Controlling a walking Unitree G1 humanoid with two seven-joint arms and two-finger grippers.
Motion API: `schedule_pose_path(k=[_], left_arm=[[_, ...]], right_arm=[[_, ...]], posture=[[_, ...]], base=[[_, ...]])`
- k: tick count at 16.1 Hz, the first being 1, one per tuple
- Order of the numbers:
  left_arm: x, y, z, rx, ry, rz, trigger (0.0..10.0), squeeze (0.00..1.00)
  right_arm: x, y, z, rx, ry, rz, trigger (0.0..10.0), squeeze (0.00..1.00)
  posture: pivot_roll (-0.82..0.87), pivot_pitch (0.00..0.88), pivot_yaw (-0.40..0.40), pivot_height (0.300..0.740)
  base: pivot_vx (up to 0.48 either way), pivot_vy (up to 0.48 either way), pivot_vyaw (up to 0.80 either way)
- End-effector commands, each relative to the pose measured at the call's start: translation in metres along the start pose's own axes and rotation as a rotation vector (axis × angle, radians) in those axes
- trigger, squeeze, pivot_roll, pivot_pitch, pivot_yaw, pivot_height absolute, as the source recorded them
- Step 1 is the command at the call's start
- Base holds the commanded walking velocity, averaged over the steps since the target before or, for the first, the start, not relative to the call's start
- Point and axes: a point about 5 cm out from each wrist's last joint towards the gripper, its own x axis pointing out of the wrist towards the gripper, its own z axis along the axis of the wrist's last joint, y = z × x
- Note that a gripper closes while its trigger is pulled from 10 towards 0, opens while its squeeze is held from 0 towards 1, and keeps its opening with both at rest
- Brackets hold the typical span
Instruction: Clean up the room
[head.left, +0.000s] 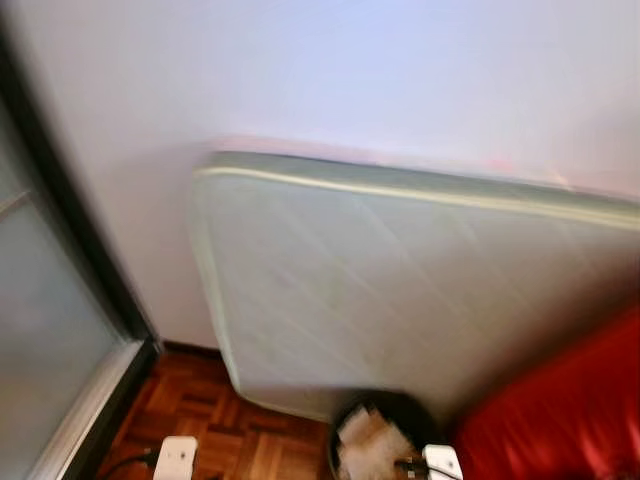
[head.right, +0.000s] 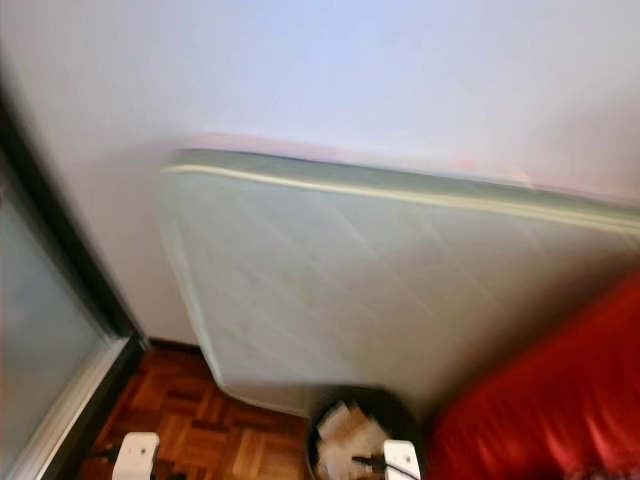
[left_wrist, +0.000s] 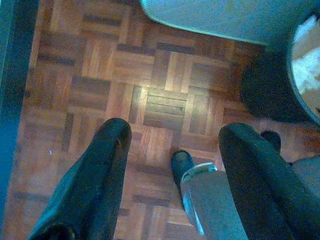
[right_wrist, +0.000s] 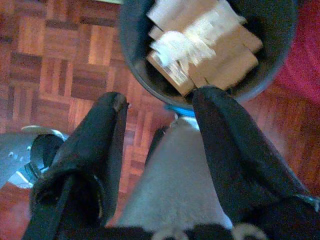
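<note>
While a pale mattress (head.left: 400, 290) leans against the white wall (head.left: 350, 70), a dark bin (right_wrist: 210, 50) of cardboard and paper sits at its foot beside red fabric (head.left: 570, 410); both end effectors, left (left_wrist: 172, 145) and right (right_wrist: 157, 107), hang spread, empty, above parquet floor (left_wrist: 100, 75).

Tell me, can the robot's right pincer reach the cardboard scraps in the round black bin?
Probably yes. The right pincer hangs open just above the round black bin, and nothing covers the brown cardboard scraps with crumpled white paper on top. It would likely need to lower a little first.
</note>
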Motion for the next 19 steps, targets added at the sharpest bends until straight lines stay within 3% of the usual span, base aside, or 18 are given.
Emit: schedule_pose_path(k=[1,19], left_arm=[[0.0007,-0.0044,-0.0002,-0.006,0.001,-0.013,10.0,0.0],[0.0009,-0.0038,0.0008,-0.011,-0.002,-0.008,10.0,0.0]], right_arm=[[-0.0015,-0.006,-0.0002,0.005,0.001,-0.018,10.0,0.0],[-0.0012,-0.0057,0.0006,0.004,0.001,-0.023,10.0,0.0]], posture=[[0.1,0.0,-0.03,0.74],[0.09,0.0,-0.026,0.74]], base=[[0.0,0.0,-0.68],[0.0,0.0,-0.67]])
